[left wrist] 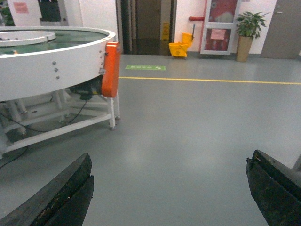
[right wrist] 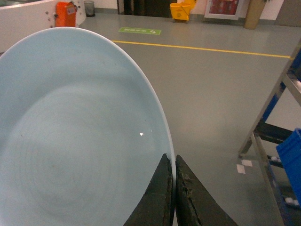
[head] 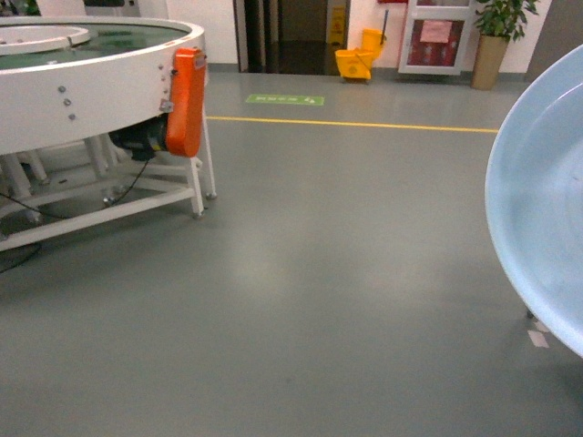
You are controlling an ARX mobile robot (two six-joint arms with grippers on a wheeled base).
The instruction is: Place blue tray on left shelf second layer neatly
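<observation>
The pale sky-blue oval plastic tray (right wrist: pixel 70 136) was seen at left of frame, rim pinched btwn the right gripper (right wrist: pixel 174 188) jaws, w/ the steel rack (right wrist: pixel 282 103) at right edge. The left gripper (left wrist: pixel 169 193) jaws were held wide apart over grey floor (left wrist: pixel 188 132).

At upper left you have a round white conveyor (head: pixel 82 82) with an orange cover (head: pixel 187 102). A yellow line (head: pixel 355 125) crosses the grey floor (head: pixel 301 300); beyond it, a yellow mop bucket (head: pixel 358 59) and a potted plant (head: pixel 496 36) at upper right.
</observation>
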